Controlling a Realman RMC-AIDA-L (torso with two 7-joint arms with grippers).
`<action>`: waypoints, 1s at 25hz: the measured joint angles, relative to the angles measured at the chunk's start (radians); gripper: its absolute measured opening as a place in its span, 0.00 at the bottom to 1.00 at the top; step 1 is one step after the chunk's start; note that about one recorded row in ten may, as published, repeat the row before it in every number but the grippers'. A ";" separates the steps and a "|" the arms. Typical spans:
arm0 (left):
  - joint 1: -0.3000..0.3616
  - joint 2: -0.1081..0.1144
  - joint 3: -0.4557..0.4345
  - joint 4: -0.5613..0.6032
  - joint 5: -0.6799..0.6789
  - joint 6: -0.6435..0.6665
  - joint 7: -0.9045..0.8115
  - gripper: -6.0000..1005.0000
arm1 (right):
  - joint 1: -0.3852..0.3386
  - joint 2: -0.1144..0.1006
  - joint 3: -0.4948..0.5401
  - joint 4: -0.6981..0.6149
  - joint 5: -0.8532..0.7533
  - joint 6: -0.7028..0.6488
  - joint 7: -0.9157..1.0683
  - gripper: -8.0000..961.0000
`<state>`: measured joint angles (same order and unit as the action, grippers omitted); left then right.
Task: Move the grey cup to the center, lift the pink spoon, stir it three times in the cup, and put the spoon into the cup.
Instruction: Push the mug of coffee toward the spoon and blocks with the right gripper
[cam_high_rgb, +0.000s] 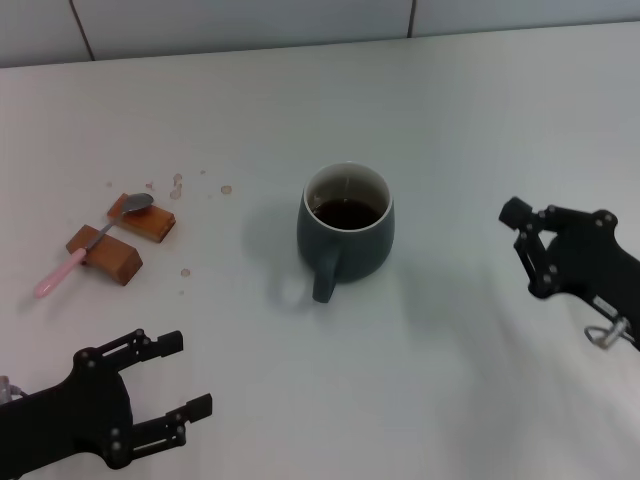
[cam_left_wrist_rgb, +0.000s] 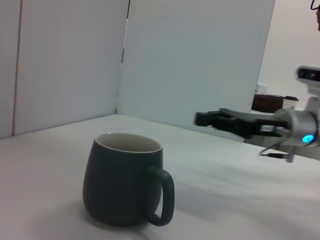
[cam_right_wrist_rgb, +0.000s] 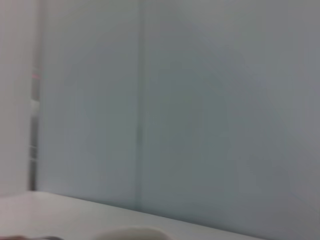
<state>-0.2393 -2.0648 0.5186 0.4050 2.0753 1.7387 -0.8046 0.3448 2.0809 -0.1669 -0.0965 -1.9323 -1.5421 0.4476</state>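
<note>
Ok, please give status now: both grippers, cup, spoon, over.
Left gripper open, empty, low near table edge. Right gripper off to cup's right, holding nothing. Grey cup mid-table, dark liquid inside. Pink spoon resting across two wooden blocks, untouched. Nothing blocking.

Matt glazed ceramic grey cup; pink spoon has shiny metal bowl; wooden blocks; smooth white bench.

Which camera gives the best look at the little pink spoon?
The head view: the spoon shows whole, lying across two wooden blocks left of the cup. The left wrist view shows only the cup and the right arm; the right wrist view shows no spoon.
</note>
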 joint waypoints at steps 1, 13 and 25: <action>-0.001 0.000 0.000 0.000 0.000 0.000 0.000 0.78 | 0.009 0.000 0.007 0.016 0.021 0.036 -0.024 0.03; -0.013 0.000 -0.004 0.000 -0.001 0.001 -0.001 0.78 | 0.182 0.004 -0.005 0.113 0.024 0.390 -0.119 0.04; -0.024 0.000 -0.005 0.001 -0.001 0.001 -0.007 0.78 | 0.261 0.004 -0.003 0.178 0.024 0.470 -0.194 0.05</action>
<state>-0.2634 -2.0647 0.5138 0.4055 2.0738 1.7396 -0.8120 0.6054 2.0852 -0.1703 0.0813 -1.9085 -1.0718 0.2536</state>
